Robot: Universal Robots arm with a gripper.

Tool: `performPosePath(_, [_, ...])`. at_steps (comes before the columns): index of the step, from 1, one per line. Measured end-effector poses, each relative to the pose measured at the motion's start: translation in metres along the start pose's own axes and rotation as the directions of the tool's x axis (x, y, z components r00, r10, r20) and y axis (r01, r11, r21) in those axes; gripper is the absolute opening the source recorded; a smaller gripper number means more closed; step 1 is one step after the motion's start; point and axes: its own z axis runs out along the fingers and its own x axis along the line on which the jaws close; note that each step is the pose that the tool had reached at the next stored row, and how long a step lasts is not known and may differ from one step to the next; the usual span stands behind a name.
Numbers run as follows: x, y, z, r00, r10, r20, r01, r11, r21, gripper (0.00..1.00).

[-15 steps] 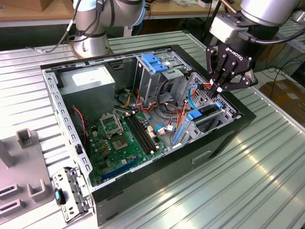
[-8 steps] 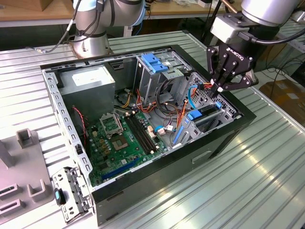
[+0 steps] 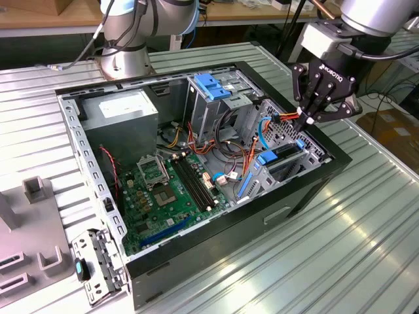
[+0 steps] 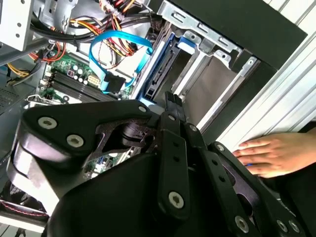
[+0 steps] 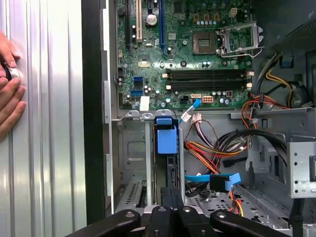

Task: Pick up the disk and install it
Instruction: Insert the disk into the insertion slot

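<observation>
Fingers (image 5: 173, 197) closed together, tips just beside the disk (image 5: 166, 140) in its bay (image 5: 129, 148)

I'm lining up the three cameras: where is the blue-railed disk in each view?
Exterior view: the disk sits inside the case, at its end toward the exterior view's right, under the pincer.
First wrist view: the disk is edge-on, blue tab toward the motherboard, just beyond the pincer.
Second wrist view: the disk is next to the blue cable, just beyond the pincer.
Shared landmark: the green motherboard.
</observation>
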Motion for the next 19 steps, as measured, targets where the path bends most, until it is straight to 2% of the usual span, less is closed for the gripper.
performPosePath(4, [-0.0001, -0.0034, 0.0004, 0.9999, -0.011, 0.0, 0.011, 0.9999, 0.0001, 0.11])
performPosePath(8, [-0.0001, -0.004, 0.0004, 0.9994, -0.034, 0.0001, 0.034, 0.9994, 0.0005, 0.11])
performPosePath(11, [-0.0001, -0.0041, 0.0004, 0.9949, -0.101, -0.0002, 0.101, 0.9949, 0.0014, 0.11])
performPosePath(13, [-0.0001, -0.0041, 0.0006, 0.9878, -0.156, -0.0002, 0.156, 0.9878, 0.0022, 0.11])
performPosePath(16, [-0.0008, -0.005, 0.0008, 0.9854, -0.17, -0.0002, 0.17, 0.9854, 0.0024, 0.11])
performPosePath(19, [-0.0046, -0.0112, 0.0011, 0.9842, -0.177, -0.0019, 0.177, 0.9842, 0.0023, 0.11])
